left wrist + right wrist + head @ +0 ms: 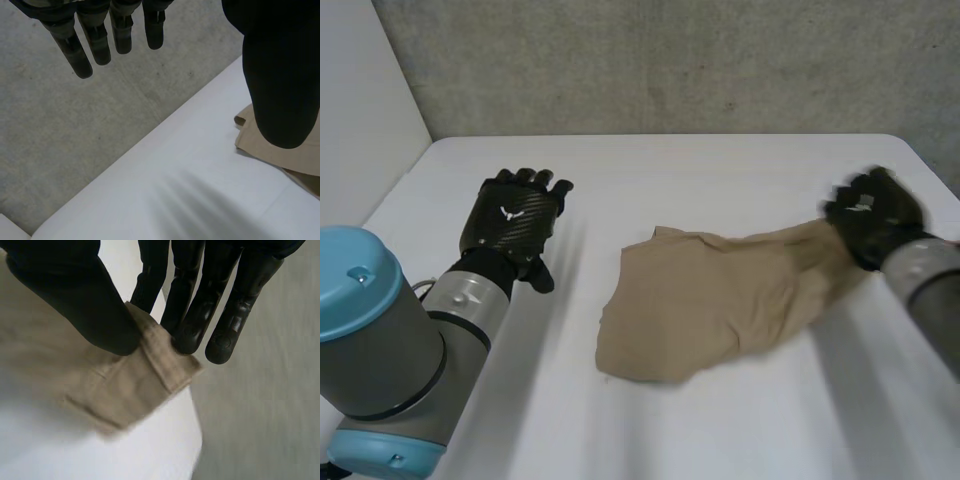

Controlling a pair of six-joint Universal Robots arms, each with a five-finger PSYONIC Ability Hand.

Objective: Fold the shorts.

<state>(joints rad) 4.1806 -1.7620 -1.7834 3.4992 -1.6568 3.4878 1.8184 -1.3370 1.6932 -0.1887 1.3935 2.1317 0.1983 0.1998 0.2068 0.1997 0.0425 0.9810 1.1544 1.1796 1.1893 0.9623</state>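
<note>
Tan shorts (710, 300) lay crumpled on the white bench (720, 170), right robot hand (875, 215) pinching one edge, left robot hand (515, 215) spread idle at frame left; carrying that edge across appeared next.

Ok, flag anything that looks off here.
The shorts lie rumpled and askew, one end stretched out to the right hand, which pinches its edge. The left hand hangs open, apart from them. Nothing torn or spilled.

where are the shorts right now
In the head view the shorts lie on the table right of centre, their right end pinched in the right hand, the left hand well apart.
</note>
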